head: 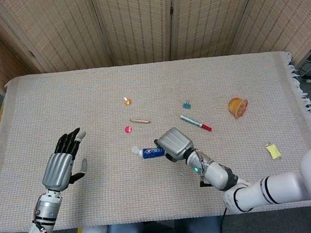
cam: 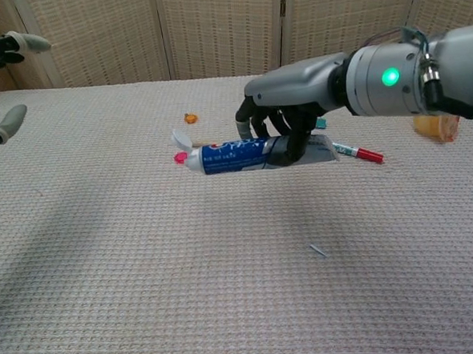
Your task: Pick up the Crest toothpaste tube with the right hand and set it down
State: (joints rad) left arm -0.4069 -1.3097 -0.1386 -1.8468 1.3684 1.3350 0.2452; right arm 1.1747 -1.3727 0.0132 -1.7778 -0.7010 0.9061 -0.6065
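The right hand (cam: 286, 134) grips the Crest toothpaste tube (cam: 247, 155) around its rear half, holding it level above the woven tablecloth (head: 240, 75), cap end pointing left. The left hand (head: 61, 167), fingers spread and holding nothing, hovers well apart at the near left. The pickup looks complete; setting it down remains.

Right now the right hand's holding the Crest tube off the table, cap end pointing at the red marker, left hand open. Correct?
Not quite. The right hand does hold the Crest toothpaste tube off the table, and the left hand is open, but the cap end points toward the left hand, away from the red marker. The chest view shows it.
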